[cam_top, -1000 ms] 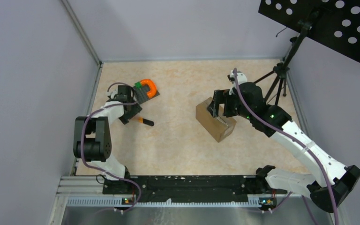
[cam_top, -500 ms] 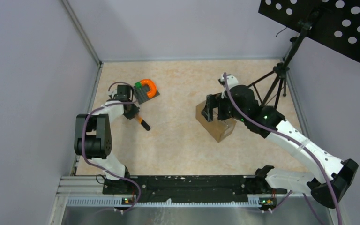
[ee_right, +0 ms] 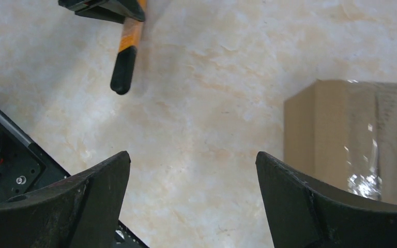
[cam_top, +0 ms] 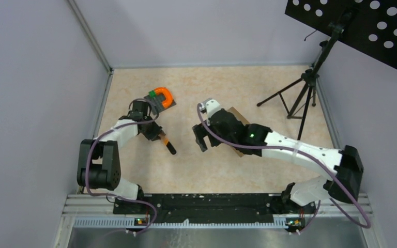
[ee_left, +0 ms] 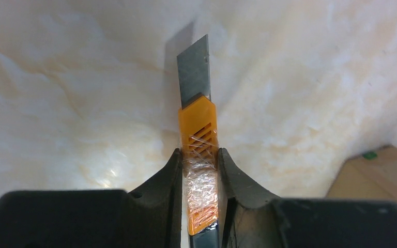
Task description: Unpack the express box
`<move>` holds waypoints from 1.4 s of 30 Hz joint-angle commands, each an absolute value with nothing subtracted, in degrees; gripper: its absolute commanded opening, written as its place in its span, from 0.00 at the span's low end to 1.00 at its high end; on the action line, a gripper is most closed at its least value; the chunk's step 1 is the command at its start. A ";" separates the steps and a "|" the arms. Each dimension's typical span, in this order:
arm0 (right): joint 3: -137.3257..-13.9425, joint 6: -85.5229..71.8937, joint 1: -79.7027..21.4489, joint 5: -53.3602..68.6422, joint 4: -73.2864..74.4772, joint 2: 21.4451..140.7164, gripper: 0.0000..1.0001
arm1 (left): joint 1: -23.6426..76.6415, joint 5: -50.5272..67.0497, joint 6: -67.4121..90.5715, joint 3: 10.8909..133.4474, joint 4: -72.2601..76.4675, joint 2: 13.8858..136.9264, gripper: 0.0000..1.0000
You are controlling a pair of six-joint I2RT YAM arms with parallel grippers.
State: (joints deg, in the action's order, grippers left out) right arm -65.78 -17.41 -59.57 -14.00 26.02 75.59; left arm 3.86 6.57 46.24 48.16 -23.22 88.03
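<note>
So the left gripper (ee_left: 198, 155) has its jaws clenched on the taped orange handle of a box cutter (ee_left: 197, 126), with the blade (ee_left: 194, 72) poking straight out past the tips over the worktop (ee_left: 57, 93). The right gripper (ee_right: 192, 157) has its jaws spread wide with nothing between them. The express box (ee_right: 351, 139) sits on the worktop just outside the gap, beside one jaw, with its clear tape facing up.

Left gripper (ee_left: 199, 155) clamped on the box cutter (ee_left: 198, 126), blade sticking out ahead of the fingertips; arm folded, elbow back. Right gripper (ee_right: 192, 160) pointing aslant, jaws spread wide, nothing between them; arm stretched low toward the left one.
</note>
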 commanded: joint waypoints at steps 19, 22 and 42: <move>-76.74 -15.39 -72.54 -27.90 14.74 100.42 0.75 | 18.37 11.07 55.28 53.14 -29.27 75.65 0.00; -78.27 -16.41 -73.60 -30.10 16.11 102.95 0.70 | 19.12 11.03 55.34 53.82 -29.27 76.32 0.00; -80.70 -16.89 -73.71 -37.13 20.83 105.79 0.00 | 19.87 10.58 54.20 54.83 -29.58 76.24 0.16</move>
State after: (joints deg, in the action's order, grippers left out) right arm -78.13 -17.08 -73.49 -36.71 19.90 107.42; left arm 19.57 9.02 56.49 52.10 -30.79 77.25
